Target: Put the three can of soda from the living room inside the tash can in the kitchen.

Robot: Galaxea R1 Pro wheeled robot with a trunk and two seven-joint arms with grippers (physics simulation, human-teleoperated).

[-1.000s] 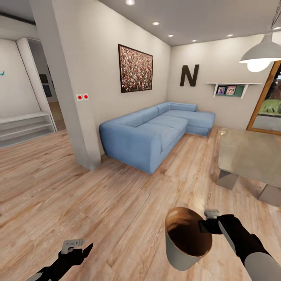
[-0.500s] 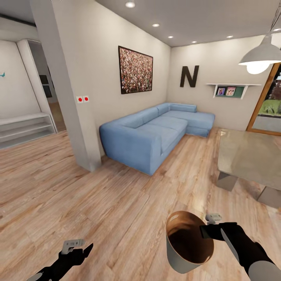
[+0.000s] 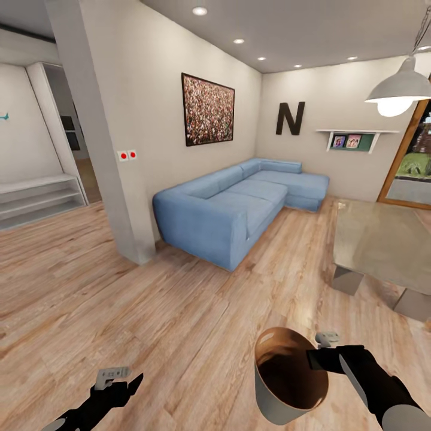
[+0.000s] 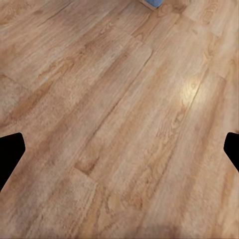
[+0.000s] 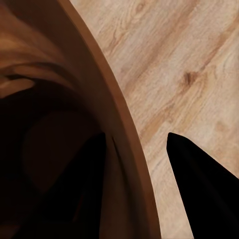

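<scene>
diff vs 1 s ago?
The view has crept forward and tilted slightly, so the sofa and glass table shifted a little; that is camera motion. The right gripper still clamps the trash can rim, carried slightly lower in frame. The left gripper stays open, empty.

The robot's black right arm reaches in low, its right gripper (image 3: pixel 317 357) pinched onto the rim of the pale grey tapered bucket with a glossy copper-brown inside (image 3: pixel 287 380), one finger inside, one outside. The left gripper (image 3: pixel 120 378) hangs low with fingers spread apart, holding nothing.
</scene>
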